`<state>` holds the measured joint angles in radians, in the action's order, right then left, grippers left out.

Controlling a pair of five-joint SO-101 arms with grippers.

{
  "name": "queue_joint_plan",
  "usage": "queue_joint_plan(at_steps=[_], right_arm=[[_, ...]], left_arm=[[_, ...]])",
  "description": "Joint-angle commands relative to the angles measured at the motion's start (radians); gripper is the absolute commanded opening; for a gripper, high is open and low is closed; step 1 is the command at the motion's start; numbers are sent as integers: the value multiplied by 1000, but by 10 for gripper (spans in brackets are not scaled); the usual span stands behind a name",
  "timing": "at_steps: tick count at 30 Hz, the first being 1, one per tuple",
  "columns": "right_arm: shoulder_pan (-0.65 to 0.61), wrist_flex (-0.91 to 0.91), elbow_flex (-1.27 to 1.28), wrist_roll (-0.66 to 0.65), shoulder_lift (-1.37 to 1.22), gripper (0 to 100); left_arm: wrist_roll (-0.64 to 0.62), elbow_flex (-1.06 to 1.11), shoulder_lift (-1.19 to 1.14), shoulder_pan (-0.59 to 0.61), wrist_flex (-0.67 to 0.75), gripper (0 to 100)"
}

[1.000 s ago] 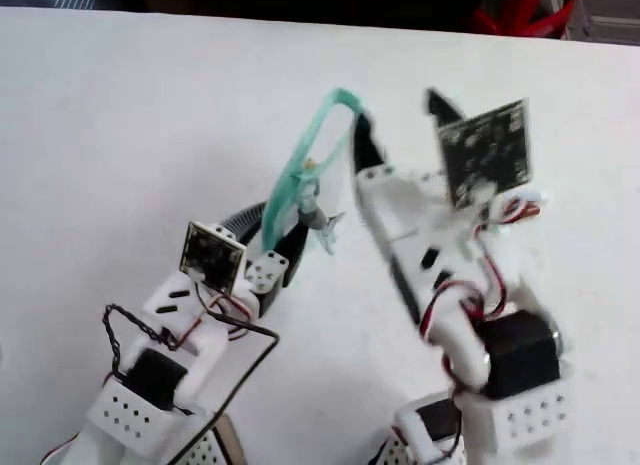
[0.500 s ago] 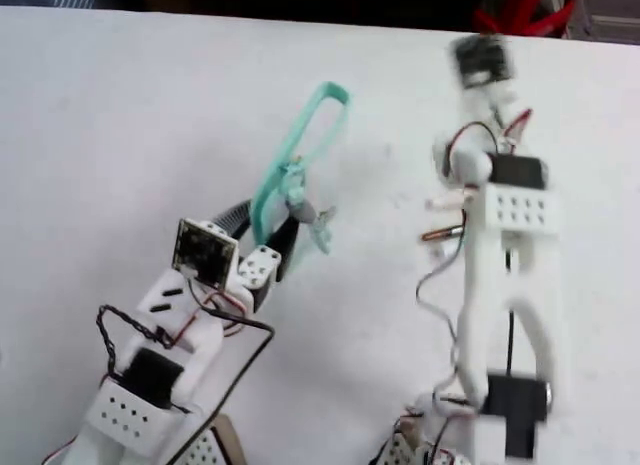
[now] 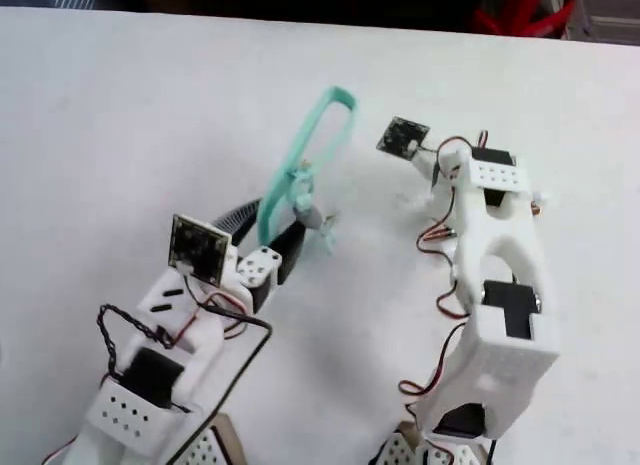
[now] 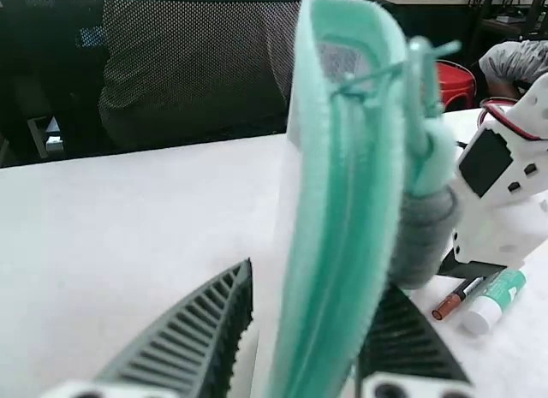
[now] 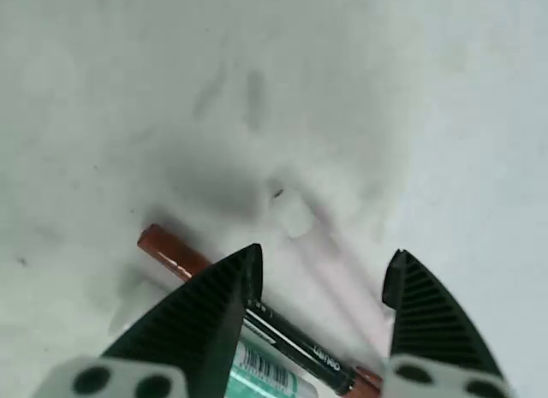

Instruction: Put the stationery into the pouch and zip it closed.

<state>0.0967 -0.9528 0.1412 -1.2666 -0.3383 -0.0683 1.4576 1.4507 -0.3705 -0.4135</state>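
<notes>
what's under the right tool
A pen with a brown cap and a green-and-white tube lie on the table below the open right tool. Part of each is covered by its fingers.

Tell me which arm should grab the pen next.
Right. The right pincer is open and hangs over the pen, fingers either side of it. The left pincer is clamped on the pouch, holding it upright.
</notes>
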Motion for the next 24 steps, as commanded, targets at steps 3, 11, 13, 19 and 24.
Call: queue_joint_plan(at_steps=[3, 11, 13, 19, 24], right_arm=[[7, 13, -43, -118, -50, 209], [7, 67, -41, -175, -81, 23], [10, 65, -43, -172, -47, 19], [-10, -27, -43, 71, 295, 18], [-65, -28, -43, 365, 662, 18]], left_arm=[[-11, -28, 5, -1, -14, 199], [-9, -28, 5, -1, -9, 196], [-9, -28, 5, -1, -9, 196], [-9, -28, 5, -1, -9, 196], [-9, -28, 5, -1, -14, 196]])
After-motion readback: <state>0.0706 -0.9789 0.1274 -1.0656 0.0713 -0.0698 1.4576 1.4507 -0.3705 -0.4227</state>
